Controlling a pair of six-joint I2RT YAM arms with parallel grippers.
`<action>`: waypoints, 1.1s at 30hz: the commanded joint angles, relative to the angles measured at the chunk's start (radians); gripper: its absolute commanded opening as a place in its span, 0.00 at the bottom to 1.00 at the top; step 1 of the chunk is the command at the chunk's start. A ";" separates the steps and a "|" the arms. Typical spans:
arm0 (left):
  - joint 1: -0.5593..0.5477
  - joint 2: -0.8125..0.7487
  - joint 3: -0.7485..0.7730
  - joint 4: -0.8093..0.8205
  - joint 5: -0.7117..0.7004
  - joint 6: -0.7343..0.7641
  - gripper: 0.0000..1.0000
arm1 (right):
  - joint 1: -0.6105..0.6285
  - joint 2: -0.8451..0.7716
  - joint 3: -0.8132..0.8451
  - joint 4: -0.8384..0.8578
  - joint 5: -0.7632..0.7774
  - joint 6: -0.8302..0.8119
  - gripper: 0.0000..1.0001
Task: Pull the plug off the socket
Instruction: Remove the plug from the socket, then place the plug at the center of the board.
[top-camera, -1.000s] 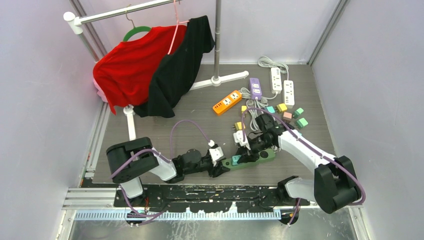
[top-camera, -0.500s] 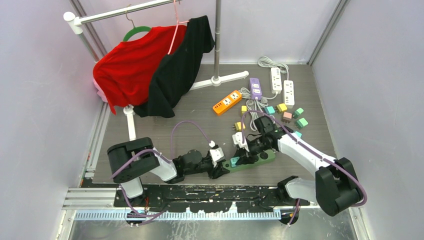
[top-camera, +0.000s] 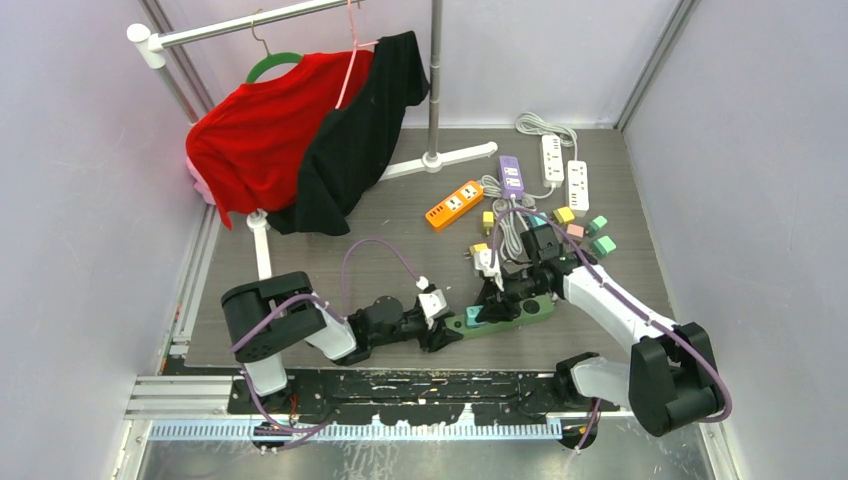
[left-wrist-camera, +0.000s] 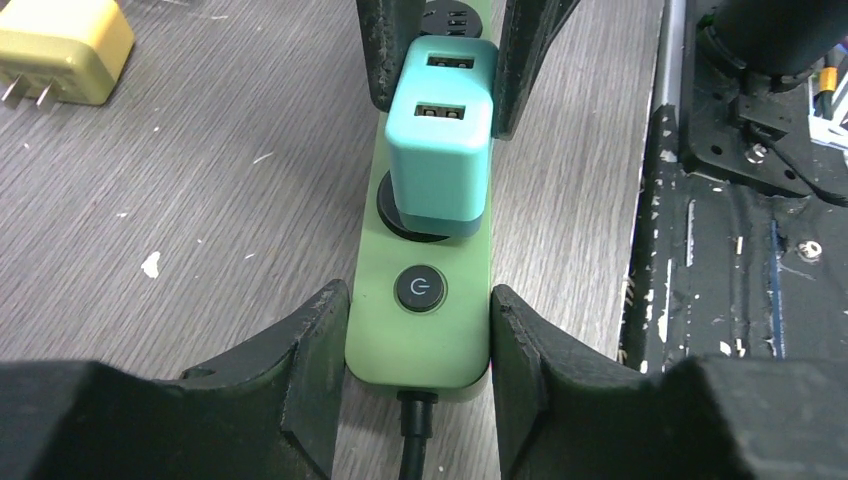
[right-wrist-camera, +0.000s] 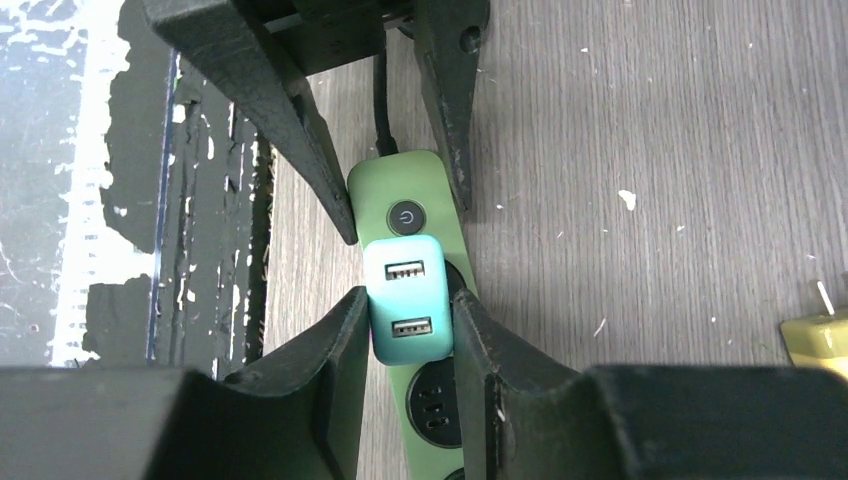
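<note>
A green power strip, the socket (top-camera: 522, 310), lies near the table's front edge. A teal USB plug (top-camera: 471, 320) sits in the strip's first round outlet, beside the power button. My left gripper (top-camera: 447, 328) is shut on the strip's cord end (left-wrist-camera: 450, 345), one finger (left-wrist-camera: 320, 330) on each side of the button. My right gripper (right-wrist-camera: 408, 310) is shut on the teal plug (right-wrist-camera: 405, 300), its pads pressed to the plug's two sides. In the left wrist view the plug (left-wrist-camera: 440, 140) stands between the right gripper's fingers (left-wrist-camera: 525, 50).
A yellow adapter (left-wrist-camera: 60, 50) lies on the wood behind the strip. Further back are an orange strip (top-camera: 454, 203), a purple strip (top-camera: 511, 176), white strips (top-camera: 552, 158) and several coloured adapters (top-camera: 600, 245). A clothes rack with red and black garments (top-camera: 290, 140) fills the back left.
The right arm's wrist has shifted slightly away from the near edge while its gripper stays at the plug. The left arm has barely moved.
</note>
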 joint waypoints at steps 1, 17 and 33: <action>-0.003 0.015 -0.047 -0.093 0.000 -0.026 0.00 | -0.068 -0.051 0.081 -0.149 -0.098 -0.368 0.01; 0.001 0.030 -0.006 -0.152 0.015 -0.032 0.00 | 0.012 -0.058 0.085 0.003 -0.188 -0.123 0.01; 0.015 -0.105 -0.033 -0.255 0.000 -0.040 0.00 | -0.271 -0.048 0.037 0.634 0.406 0.798 0.22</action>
